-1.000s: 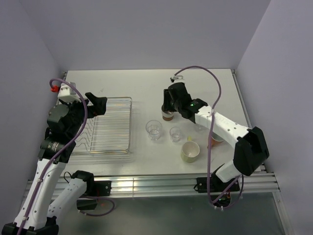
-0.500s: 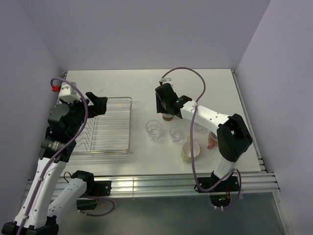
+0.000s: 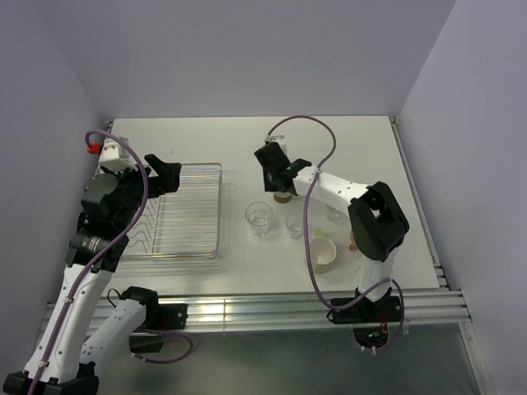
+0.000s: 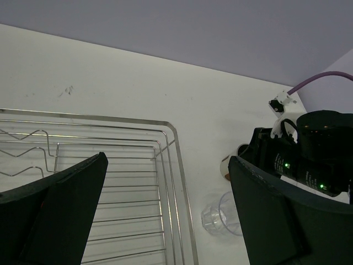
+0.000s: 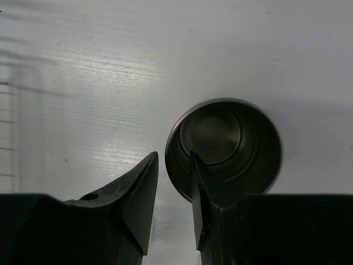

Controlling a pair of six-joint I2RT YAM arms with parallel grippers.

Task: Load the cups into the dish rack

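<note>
Right gripper [image 5: 172, 165], jaws apart astride the rim of the brown-and-cream round cup [image 5: 231, 138] standing right of the silver wire dish rack [image 3: 185, 216]: we judge this the grasp; next, pinch firmly, then lift.

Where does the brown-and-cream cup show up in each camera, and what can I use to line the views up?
Top external: the brown-and-cream cup sits near the picture's middle, directly under the right gripper.
Left wrist: right of centre, mostly hidden behind that gripper's black body.
Right wrist: centre, seen from above, with one finger inside its rim and one outside.
Shared landmark: the right gripper, at the cup in all three views.
</note>
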